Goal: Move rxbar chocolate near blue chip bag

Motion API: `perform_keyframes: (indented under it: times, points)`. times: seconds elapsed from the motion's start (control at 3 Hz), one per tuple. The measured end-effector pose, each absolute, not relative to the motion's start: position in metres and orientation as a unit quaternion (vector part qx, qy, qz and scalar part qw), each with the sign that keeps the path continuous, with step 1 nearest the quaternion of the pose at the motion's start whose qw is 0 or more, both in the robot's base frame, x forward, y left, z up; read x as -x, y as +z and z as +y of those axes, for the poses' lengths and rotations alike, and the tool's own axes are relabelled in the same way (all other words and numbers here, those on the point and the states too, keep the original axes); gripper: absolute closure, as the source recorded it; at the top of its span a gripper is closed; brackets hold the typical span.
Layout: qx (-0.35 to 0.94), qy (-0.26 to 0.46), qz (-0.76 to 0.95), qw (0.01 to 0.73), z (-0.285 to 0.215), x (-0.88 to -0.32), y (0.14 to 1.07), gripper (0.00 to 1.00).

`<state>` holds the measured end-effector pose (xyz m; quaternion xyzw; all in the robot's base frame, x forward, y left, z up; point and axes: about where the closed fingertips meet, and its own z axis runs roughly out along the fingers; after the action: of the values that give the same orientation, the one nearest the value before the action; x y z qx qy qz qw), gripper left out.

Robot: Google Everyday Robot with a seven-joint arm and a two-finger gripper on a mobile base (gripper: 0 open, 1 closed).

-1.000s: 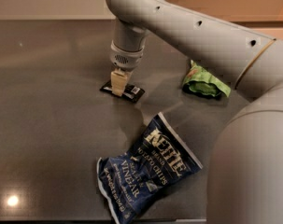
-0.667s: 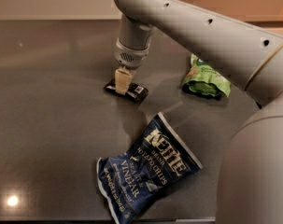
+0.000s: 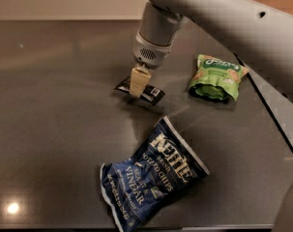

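Now I have the gripper (image 3: 138,83) closed at the middle of the chocolate bar (image 3: 153,94), which hangs slantwise from it, off the table, beyond the blue chip bag (image 3: 153,178).

Arm and gripper pose
The white arm (image 3: 233,18) enters from the upper right and slopes down to the left, ending in a grey cylindrical wrist (image 3: 153,42). The cream-coloured gripper (image 3: 136,91) hangs below the wrist, pointing straight down, just above the view's centre.
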<state>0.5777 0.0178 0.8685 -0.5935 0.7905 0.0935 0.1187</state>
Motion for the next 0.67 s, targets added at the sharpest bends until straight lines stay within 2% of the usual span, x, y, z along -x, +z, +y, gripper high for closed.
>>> perform_keyframes:
  times: [0.67]
  points:
    - [0.626,0.124,0.764,0.099,0.014,-0.513,0.877,1.0]
